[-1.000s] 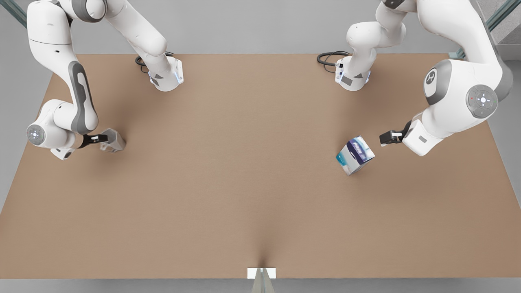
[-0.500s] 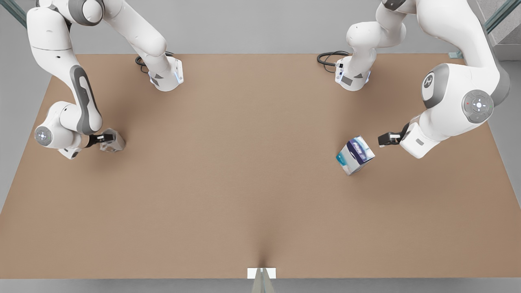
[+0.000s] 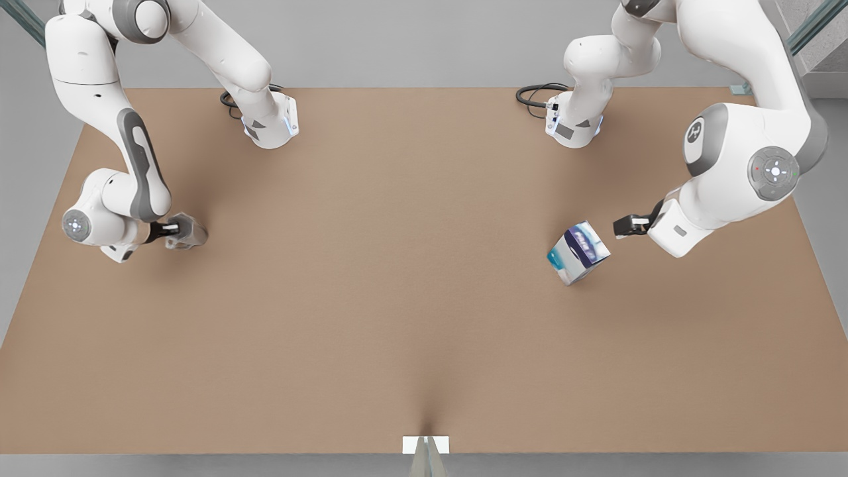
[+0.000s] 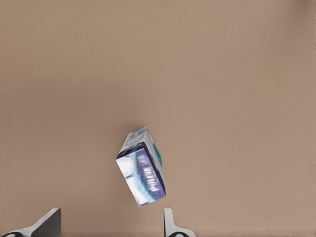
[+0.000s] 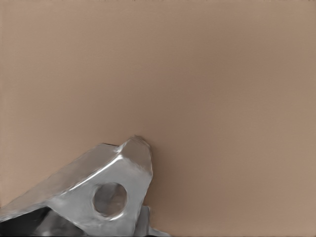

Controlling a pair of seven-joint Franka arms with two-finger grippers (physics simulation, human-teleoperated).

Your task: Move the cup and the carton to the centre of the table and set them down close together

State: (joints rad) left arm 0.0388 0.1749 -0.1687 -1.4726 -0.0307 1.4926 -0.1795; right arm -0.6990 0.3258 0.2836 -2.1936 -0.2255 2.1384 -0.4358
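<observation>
In the front view we saw the brown surface (image 3: 411, 298) with the two arms reaching in from the far edge. At the front view's left the right gripper (image 3: 173, 230) sat low at the cup (image 3: 187, 232), a small silvery thing close to that side's edge and well away from the middle. The dark jaws reached in at the cup's side, but from here we could not tell whether they pressed on it. At the front view's right the left gripper (image 3: 623, 226) hung just beside the carton (image 3: 578, 252), a small gap between them. The carton, white with dark blue and teal print, sat turned at an angle to the surface's edges, right of centre in this view. Cup and carton lay far apart.

In the left wrist view we looked down on the carton (image 4: 142, 172), its printed face toward us, standing clear on bare brown. The two pale fingertips (image 4: 47, 223) of the left gripper stood wide apart at the frame's edge, nothing between them, and the carton lay ahead of them untouched.

In the right wrist view the cup (image 5: 106, 190) loomed close against the camera, silvery, with a round hole in one face. We could not tell how the jaws stood here.
</observation>
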